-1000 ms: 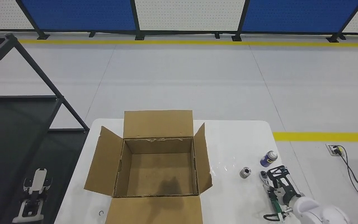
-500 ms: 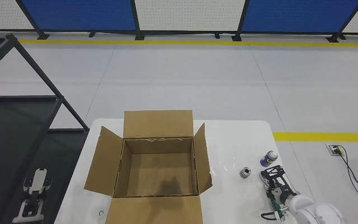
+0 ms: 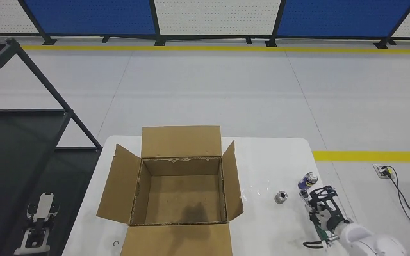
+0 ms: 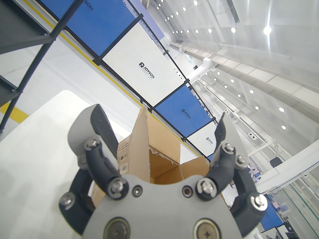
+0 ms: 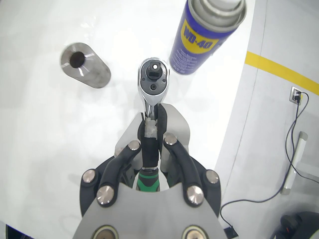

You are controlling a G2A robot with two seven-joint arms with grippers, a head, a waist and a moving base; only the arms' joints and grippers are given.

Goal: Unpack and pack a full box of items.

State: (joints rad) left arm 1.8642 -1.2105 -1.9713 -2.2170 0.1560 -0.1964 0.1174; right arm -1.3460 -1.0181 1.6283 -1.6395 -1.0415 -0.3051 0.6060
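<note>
Steel ratchet [image 5: 154, 75] clamped in the right gripper [image 5: 152, 115], at the right end of the white table [image 3: 269, 160].
The right gripper's fingers were clenched on the ratchet's black-wrapped shank just above its green grip, and the chrome head stuck out ahead. A blue spray can [image 5: 197, 43] stood upright just beside the head. A short metal cylinder [image 5: 84, 65] with a bored centre stood nearby, apart from both. The cardboard box [image 3: 182, 141] sat well apart, mid-table, with its flaps folded outward. The left gripper [image 4: 162, 123] hung with its fingers spread wide, facing the box.
</note>
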